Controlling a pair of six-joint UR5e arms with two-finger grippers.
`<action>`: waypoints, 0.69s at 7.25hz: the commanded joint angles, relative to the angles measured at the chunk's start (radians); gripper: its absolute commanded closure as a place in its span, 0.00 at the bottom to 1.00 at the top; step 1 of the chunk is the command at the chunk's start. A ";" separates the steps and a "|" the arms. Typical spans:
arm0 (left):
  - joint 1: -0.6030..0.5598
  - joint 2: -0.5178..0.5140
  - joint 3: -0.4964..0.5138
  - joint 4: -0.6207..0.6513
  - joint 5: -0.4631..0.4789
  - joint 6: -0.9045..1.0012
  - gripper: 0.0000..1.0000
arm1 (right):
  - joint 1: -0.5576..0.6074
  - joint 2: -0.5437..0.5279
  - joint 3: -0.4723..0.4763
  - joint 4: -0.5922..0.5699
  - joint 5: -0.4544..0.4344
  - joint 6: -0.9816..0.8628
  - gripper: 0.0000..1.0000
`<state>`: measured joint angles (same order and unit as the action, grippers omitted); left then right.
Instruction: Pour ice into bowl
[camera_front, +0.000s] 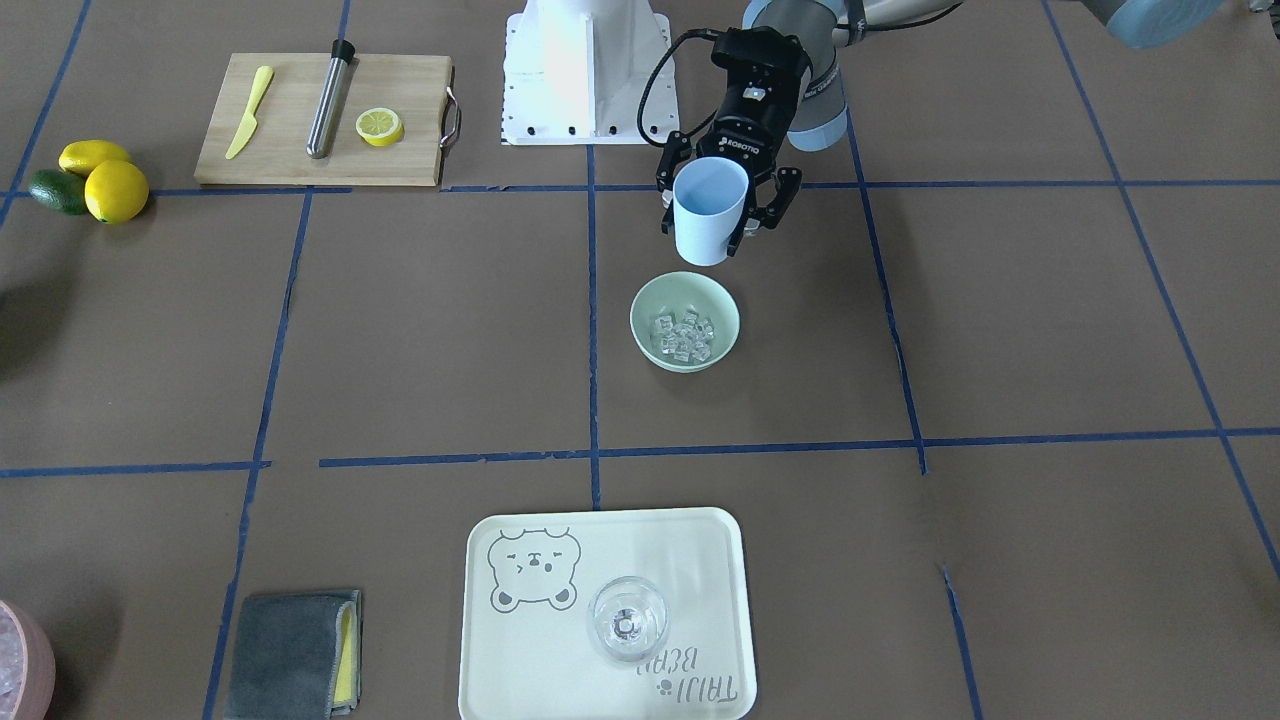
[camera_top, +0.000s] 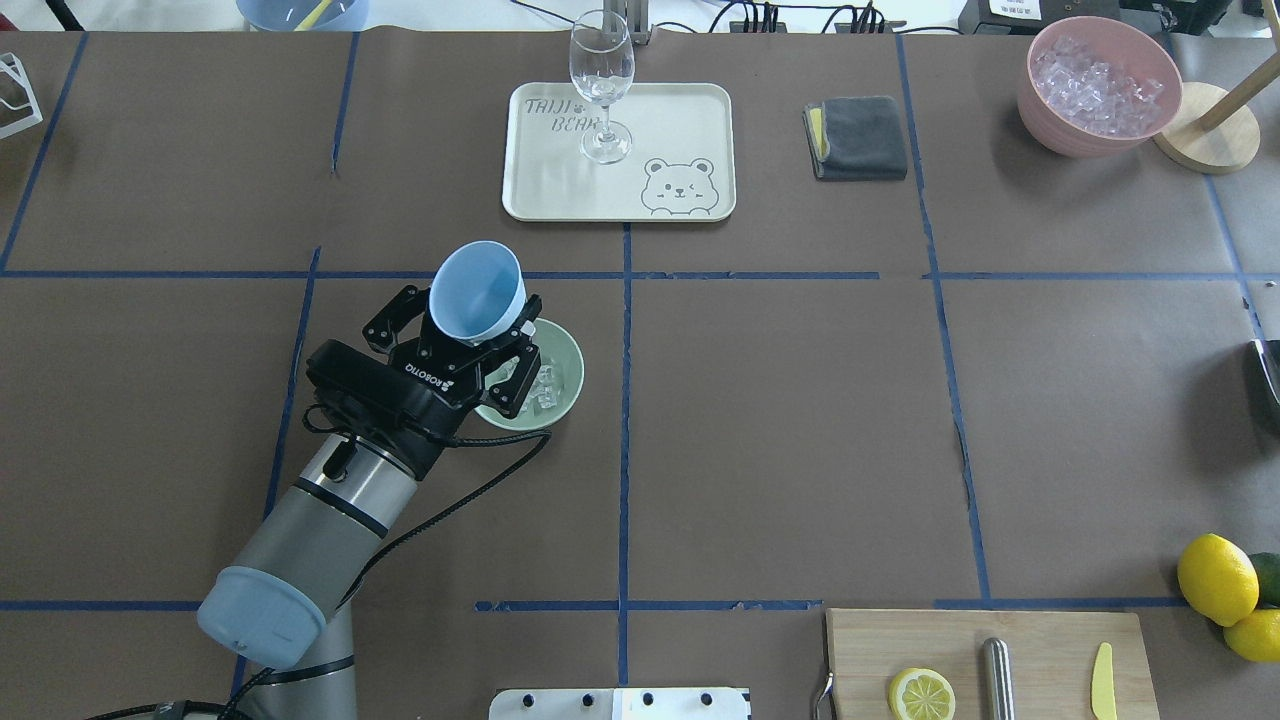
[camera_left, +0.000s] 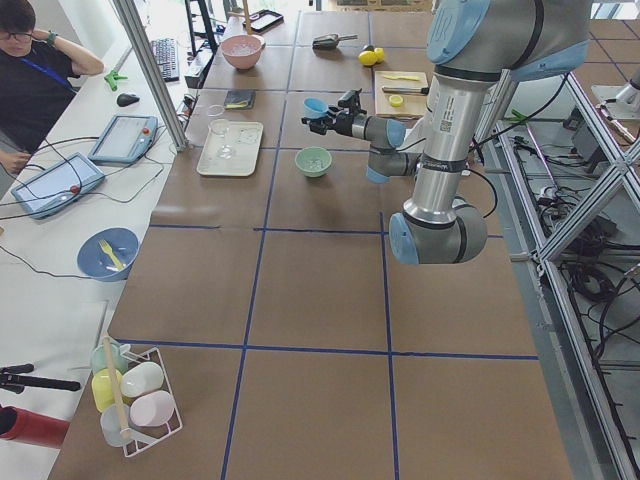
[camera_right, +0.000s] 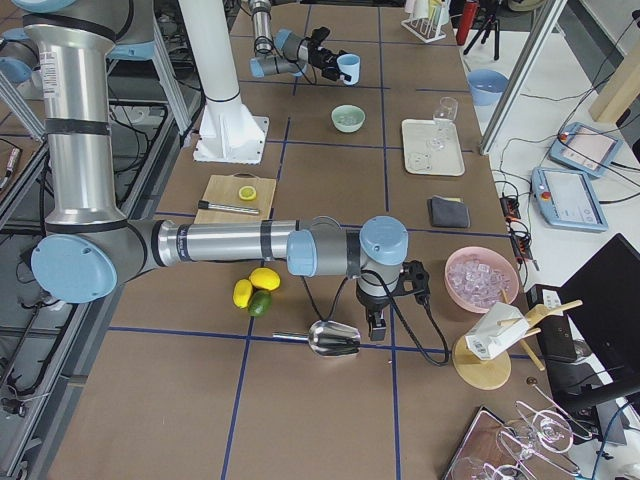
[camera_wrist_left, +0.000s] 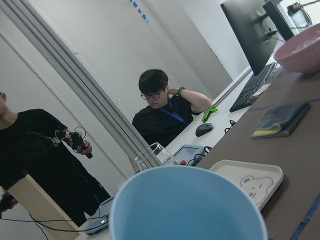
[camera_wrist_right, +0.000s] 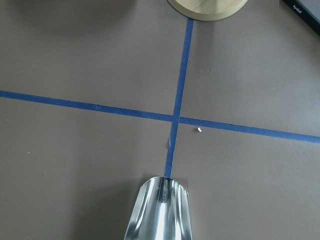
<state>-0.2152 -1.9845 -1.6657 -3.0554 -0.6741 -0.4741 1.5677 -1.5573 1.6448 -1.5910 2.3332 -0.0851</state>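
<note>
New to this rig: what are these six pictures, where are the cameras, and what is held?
Two robot arms work at a table marked with blue tape. Four fixed cameras look from the front, overhead and each end; two ride on the wrists. The left gripper is shut on a light blue cup, apparently empty, held up near the mint-green bowl that holds the ice. Elsewhere: a tray with a glass, a cutting board, lemons, a pink container. The right gripper is by a metal scoop; open or shut, I cannot tell.
</note>
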 joint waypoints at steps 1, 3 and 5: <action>-0.006 -0.004 -0.016 -0.008 -0.010 -0.236 1.00 | 0.000 0.002 0.000 0.000 0.000 -0.001 0.00; -0.032 0.089 -0.016 0.059 -0.008 -0.242 1.00 | 0.000 -0.001 0.001 0.003 -0.002 -0.001 0.00; -0.100 0.253 -0.016 0.058 -0.016 -0.256 1.00 | 0.000 -0.006 -0.002 0.026 -0.008 -0.001 0.00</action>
<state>-0.2743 -1.8323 -1.6811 -3.0008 -0.6858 -0.7193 1.5675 -1.5613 1.6441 -1.5726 2.3284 -0.0859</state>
